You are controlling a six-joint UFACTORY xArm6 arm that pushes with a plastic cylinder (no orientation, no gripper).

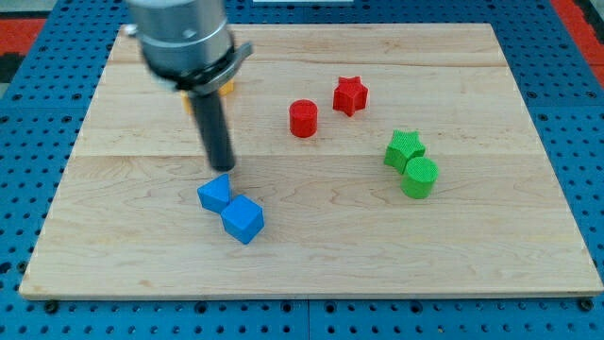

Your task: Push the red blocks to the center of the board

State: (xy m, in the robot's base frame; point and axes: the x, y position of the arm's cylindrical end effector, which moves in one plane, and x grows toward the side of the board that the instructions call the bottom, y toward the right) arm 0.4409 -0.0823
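A red cylinder [303,119] stands on the wooden board [491,246] a little above the middle. A red star [349,94] lies just up and right of it, a small gap apart. My tip [225,168] rests on the board left of the middle, well left of the red cylinder. It is just above a blue block [215,194], close to or touching it. A blue cube [243,219] touches that blue block on its lower right.
A green star [404,149] and a green cylinder [419,178] sit together at the view's right. A yellow-orange block [226,90] peeks out behind the arm's body near the view's top left. A blue pegboard surrounds the board.
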